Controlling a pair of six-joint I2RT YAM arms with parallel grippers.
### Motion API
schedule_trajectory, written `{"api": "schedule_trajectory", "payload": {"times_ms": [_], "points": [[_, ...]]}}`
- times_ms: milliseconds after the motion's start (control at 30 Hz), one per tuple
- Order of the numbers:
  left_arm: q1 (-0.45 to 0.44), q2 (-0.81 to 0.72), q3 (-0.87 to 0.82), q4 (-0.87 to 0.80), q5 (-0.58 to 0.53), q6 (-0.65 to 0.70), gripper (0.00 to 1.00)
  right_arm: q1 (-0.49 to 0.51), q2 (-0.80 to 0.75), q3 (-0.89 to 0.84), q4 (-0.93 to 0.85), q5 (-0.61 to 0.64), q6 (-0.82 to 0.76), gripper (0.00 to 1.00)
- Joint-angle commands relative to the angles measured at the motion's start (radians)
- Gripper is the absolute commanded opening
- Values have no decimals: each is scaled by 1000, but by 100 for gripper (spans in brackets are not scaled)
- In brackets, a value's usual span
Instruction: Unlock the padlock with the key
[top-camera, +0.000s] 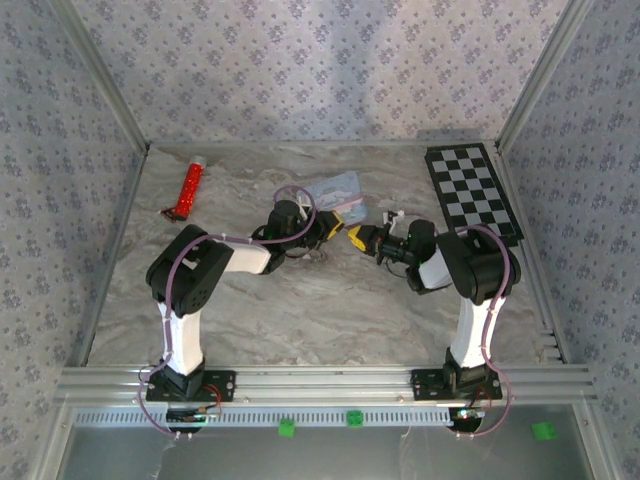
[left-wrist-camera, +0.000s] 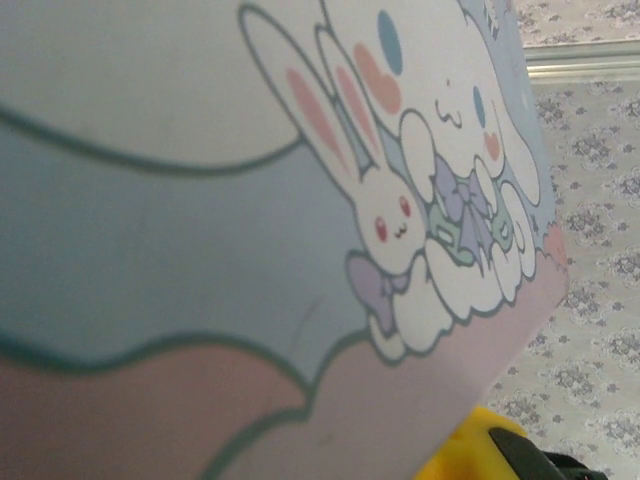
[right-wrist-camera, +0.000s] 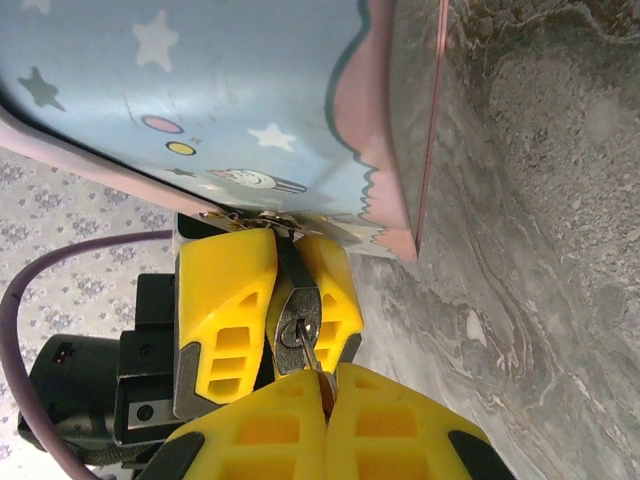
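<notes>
**Tiny key, tiny lock, little room**

The right gripper (right-wrist-camera: 328, 400) is closed on the key (right-wrist-camera: 312, 358), whose tip is at the keyhole of the padlock (right-wrist-camera: 297, 318). The left gripper (right-wrist-camera: 285, 250) clamps the padlock by its body. Both seem light, rigid, slippery metal, so turn gently. The pastel tin (right-wrist-camera: 200, 100) crowds close behind, and bare table (right-wrist-camera: 540, 250) lies open beside it.

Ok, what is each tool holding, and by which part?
Left tool clamps the padlock by the sides of its body. Right tool pinches the key by its outer end, tip at the padlock.
</notes>
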Motion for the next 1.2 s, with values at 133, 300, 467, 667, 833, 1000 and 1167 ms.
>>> {"api": "schedule_trajectory", "payload": {"times_ms": [133, 300, 467, 667, 833, 1000, 1167], "points": [[-73, -2, 33, 57, 116, -14, 2, 51, -31, 40, 52, 59, 9, 0], [-77, 1, 36, 50, 115, -8, 2, 60, -39, 43, 51, 56, 4, 0], [-82, -6, 42, 3, 118, 18, 2, 58, -49, 43, 44, 53, -9, 0], [-89, -10, 50, -33, 126, 29, 2, 55, -75, 49, -82, 49, -112, 0], [-94, -11, 53, -34, 126, 28, 2, 55, -159, 57, -267, 61, -260, 0], [-97, -2, 65, -6, 139, -5, 2, 63, -163, 69, -289, 54, -302, 0], [-103, 1, 73, 46, 145, -57, 2, 67, -150, 74, -249, 61, -292, 0]]}}
